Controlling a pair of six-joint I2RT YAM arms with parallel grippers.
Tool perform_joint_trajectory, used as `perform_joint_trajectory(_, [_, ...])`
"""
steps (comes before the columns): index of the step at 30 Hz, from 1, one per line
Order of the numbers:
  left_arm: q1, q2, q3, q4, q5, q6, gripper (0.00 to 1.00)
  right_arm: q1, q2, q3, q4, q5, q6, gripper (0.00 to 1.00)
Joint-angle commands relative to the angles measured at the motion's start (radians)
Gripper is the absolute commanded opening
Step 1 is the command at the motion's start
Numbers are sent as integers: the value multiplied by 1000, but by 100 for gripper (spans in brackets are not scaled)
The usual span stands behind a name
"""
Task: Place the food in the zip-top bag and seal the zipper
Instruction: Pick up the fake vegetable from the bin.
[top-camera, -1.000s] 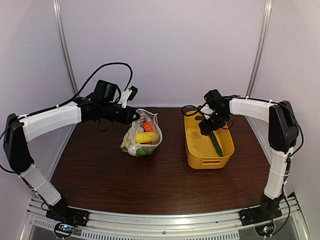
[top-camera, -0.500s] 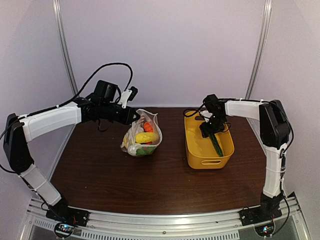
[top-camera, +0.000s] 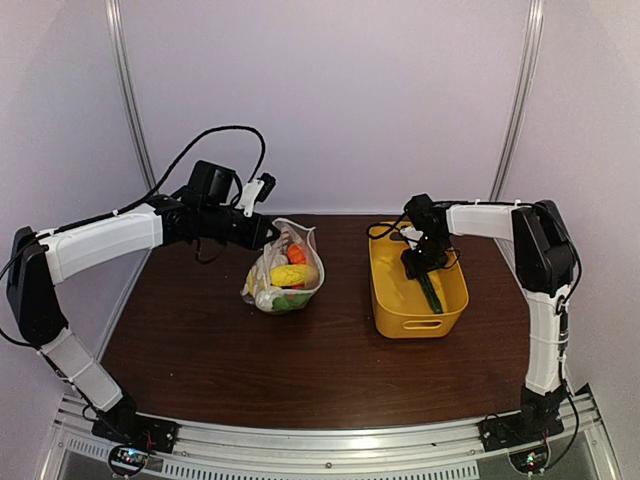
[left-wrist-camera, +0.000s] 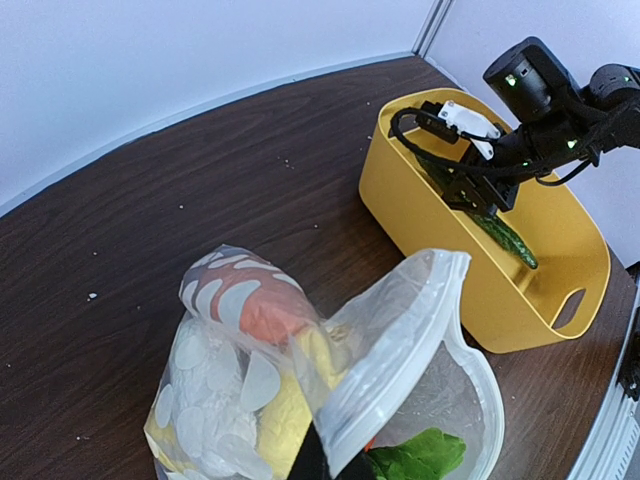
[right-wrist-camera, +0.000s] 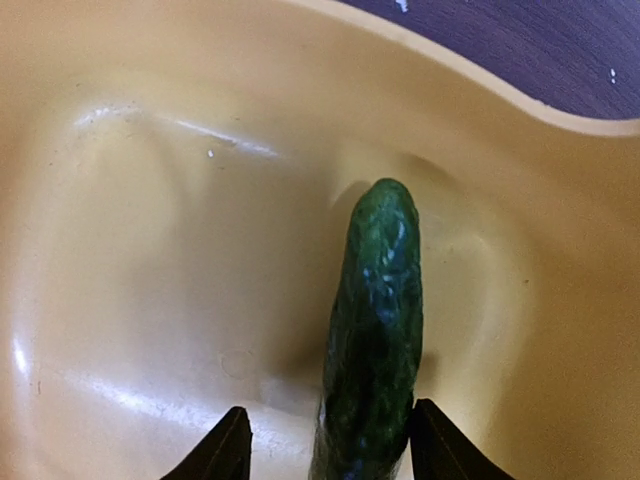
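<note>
Green cucumber alone left in yellow basket, right gripper spread astride it; left gripper pinches filled zip-top bag, zipper unsealed.

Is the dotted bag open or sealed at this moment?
Open: in the left wrist view the bag gapes wide at its mouth, with leafy greens visible through the opening.
</note>
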Motion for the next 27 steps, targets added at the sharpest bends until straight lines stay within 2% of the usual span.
perform_joint_trajectory(1, [1, -8, -8, 41, -4, 17, 0, -5, -13, -10, 12, -60, -2, 52])
perform_joint_trajectory(5, [1, -4, -6, 41, 1, 15, 0, -5, -40, -28, 17, -91, -7, 46])
perform_joint_trajectory(16, [1, -1, -6, 40, 6, 17, 0, 0, -49, -56, 14, -133, -17, 46])
perform_joint_trajectory(21, [1, 0, -6, 41, 6, 18, 0, 3, -73, -64, 20, -138, -14, 34])
perform_joint_trajectory(27, [1, 1, -6, 41, 7, 17, 0, 2, -111, -76, 21, -129, -12, 29])
